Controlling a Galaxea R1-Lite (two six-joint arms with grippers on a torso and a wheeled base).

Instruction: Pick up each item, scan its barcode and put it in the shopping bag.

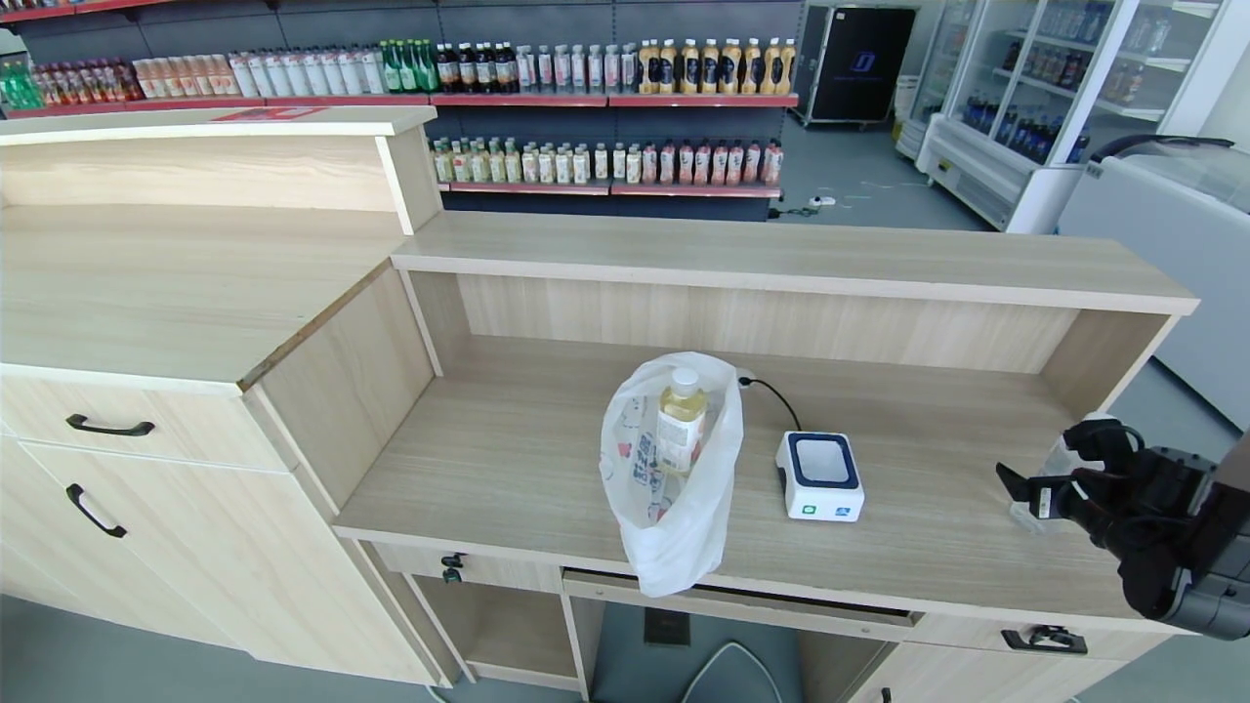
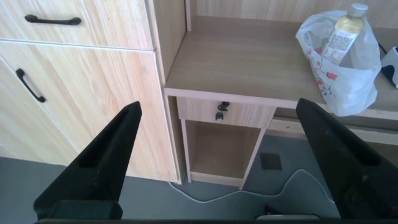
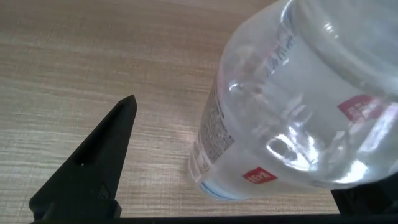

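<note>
Right gripper (image 1: 1040, 459): sits out at the far right end of the counter (image 1: 508, 459), jaws apart and set either side of the clear bottle (image 3: 292, 118); one black finger (image 3: 93, 168) stands off the plastic with bare wood showing in the gap, so no clamp.
Clear bottle: rests on the wood at that right end, well apart from the bag, printed label and red marks turned up to the wrist camera; upright or lying, hard to call.
Left gripper (image 2: 214, 115): hangs low in front of the counter's left end, jaws spread wide, nothing between them.
Shopping bag (image 1: 674, 508): white plastic, mouth open, stands mid-counter near the front edge, lower bulge drooping over that edge.
Tea bottle (image 1: 681, 415): stands upright inside the bag, yellow drink, white cap poking above the rim.
Scanner (image 1: 820, 475): white box with a dark-framed window facing up, just beside the bag on the right-arm side; black cable (image 1: 771, 391) runs back toward the rear panel.
Surface: pale wood grain, matt, boxed in by a rear panel and a raised ledge (image 1: 781, 259) along the back.
Cabinet (image 1: 176, 293): taller block on the left, same wood, black handles on its front.
Drawer (image 1: 451, 566): under the counter's left end, key in the lock, open bay beneath.
Shelves (image 1: 605, 68): red-edged racks behind the counter, lined with drink bottles in rows.
Coolers (image 1: 1035, 78): glass-door units along the right wall, stocked.
Black case (image 1: 859, 63): stands at the back, beside the coolers.
Floor (image 1: 859, 186): plain grey.
</note>
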